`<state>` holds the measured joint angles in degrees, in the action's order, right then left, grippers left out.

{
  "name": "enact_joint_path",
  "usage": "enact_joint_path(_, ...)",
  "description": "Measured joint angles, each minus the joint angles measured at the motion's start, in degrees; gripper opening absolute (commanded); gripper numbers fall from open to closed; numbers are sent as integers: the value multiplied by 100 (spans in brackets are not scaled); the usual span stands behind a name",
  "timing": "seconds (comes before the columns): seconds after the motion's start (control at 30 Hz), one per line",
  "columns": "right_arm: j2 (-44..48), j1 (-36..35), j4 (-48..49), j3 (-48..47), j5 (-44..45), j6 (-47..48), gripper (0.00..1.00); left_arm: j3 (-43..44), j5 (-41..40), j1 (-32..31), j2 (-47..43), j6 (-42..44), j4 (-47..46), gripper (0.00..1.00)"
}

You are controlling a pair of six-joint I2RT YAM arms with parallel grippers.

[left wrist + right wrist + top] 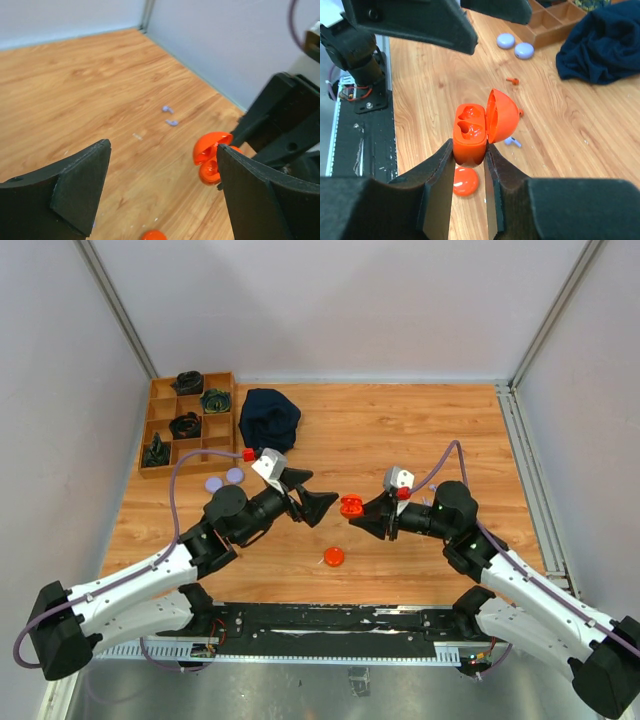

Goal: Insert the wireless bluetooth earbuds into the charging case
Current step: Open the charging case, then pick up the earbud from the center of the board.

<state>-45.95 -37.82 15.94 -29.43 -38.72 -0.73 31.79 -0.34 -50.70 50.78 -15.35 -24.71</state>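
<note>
Fingers of your right gripper (469,152) are clenched on the base of the glossy orange plastic charging case (470,131), its lid hinged open, above the wooden table (600,130). Your left gripper (162,160) stands released beside it. Tiny lavender plastic earbud bits (171,122) and a tiny orange bit (512,80) lie on the wood

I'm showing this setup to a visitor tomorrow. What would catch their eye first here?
First, the bright orange charging case, lid hinged open, pinched in the right gripper near the table's middle. Facing it is the left gripper, its jaws spread wide. Beyond them, a dark blue cloth lies bunched at the far side beside a wooden tray.
</note>
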Motion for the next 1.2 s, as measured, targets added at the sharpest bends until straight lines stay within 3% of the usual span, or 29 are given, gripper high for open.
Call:
enact_joint_path(0.27,72,0,-127,348,398,111,11,273,-1130,282,284,-614,1676,99)
enact_joint_path(0.73,245,0,-131,704,710,385,11,1580,-1897,776,2435,-1794,3541,99)
enact_joint_path(0.9,396,0,-129,844,763,415,11,2227,-2299,820,3283,-2317,4153,92)
enact_joint_path(1.07,555,0,-127,868,824,424,11,2649,-2404,955,4076,-2798,4588,72)
enact_joint_path(1.2,621,0,-127,874,835,424,11,2754,-2380,1049,4426,-3077,4791,68)
